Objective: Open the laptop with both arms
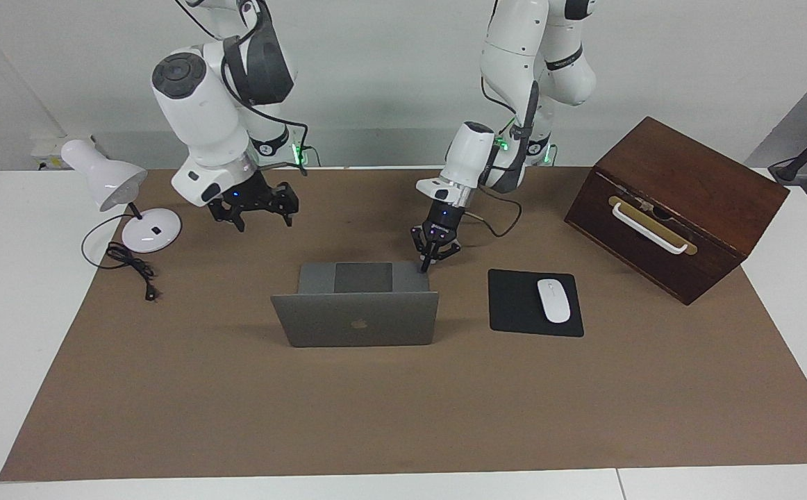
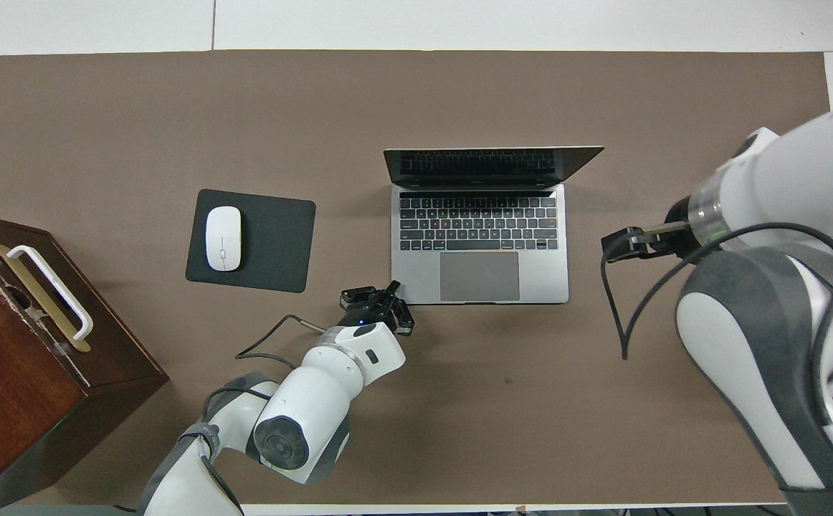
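Observation:
The silver-grey laptop [image 1: 358,319] stands open on the brown mat, its lid about upright and its screen turned toward the robots. Keyboard and trackpad show in the overhead view of the laptop [image 2: 481,276]. My left gripper [image 1: 433,261] is shut, its joined fingertips resting on the base's corner nearest the robots, at the left arm's end; the overhead view shows this left gripper [image 2: 382,295] at that corner. My right gripper [image 1: 263,219] hangs open and empty over bare mat, beside the laptop toward the right arm's end. Only the side of the right gripper [image 2: 616,244] shows from above.
A black mouse pad [image 1: 514,305] with a white mouse [image 1: 554,300] lies beside the laptop toward the left arm's end. A brown wooden box [image 1: 678,201] with a white handle stands past it. A white desk lamp [image 1: 108,177] and its black cord [image 1: 132,267] sit at the right arm's end.

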`<state>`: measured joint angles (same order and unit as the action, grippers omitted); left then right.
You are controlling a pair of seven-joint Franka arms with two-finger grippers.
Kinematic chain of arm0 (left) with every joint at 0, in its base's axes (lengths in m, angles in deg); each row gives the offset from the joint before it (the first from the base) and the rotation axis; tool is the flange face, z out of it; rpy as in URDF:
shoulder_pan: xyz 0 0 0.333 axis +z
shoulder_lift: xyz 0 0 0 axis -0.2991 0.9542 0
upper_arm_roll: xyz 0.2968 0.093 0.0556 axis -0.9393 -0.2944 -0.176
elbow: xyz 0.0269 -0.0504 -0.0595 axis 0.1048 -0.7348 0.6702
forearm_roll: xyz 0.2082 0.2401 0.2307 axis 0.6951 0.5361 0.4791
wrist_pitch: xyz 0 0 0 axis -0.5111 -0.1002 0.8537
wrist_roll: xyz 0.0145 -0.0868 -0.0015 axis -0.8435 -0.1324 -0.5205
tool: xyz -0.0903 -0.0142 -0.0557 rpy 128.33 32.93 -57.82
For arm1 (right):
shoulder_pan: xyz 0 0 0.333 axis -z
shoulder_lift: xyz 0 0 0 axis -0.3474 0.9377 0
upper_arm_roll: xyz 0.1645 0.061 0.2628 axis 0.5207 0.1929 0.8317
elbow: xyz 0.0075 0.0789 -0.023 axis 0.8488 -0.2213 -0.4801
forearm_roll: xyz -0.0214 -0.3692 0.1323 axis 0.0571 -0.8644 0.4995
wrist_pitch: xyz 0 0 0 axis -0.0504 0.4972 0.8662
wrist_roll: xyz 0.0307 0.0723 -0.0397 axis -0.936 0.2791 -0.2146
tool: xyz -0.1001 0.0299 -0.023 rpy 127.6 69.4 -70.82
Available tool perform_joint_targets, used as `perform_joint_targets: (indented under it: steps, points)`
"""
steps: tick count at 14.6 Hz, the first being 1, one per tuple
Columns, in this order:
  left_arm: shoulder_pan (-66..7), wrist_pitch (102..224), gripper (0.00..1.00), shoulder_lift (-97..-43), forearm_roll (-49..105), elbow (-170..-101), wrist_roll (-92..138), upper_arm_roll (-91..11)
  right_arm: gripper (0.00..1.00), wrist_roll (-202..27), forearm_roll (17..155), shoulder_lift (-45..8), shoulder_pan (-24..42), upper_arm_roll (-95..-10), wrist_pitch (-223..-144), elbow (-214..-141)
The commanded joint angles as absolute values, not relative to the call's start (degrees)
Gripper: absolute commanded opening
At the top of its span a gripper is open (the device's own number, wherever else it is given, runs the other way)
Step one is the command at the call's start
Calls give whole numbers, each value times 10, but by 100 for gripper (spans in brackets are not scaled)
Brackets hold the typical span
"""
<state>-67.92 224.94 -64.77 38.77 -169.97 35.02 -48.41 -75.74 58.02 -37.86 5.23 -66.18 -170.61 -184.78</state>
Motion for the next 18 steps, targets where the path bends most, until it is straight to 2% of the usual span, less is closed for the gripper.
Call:
perform_joint_targets:
  steps: [1,5,8,18]
  points:
    - [-686,2257,0,-618,372,-1683,353,-493,100,-839,561,-429,99,-656,-1716,-1899]
    - [-664,2254,0,-619,370,-1661,352,-493,100,-870,503,-429,137,-656,-1749,-1877]
    - [-648,2249,0,-621,370,-1651,352,-493,100,-850,511,-427,156,-656,-1754,-1875]
    - [-622,2029,0,-712,372,-1601,355,-528,100,-857,513,-425,176,-657,-1763,-1877]
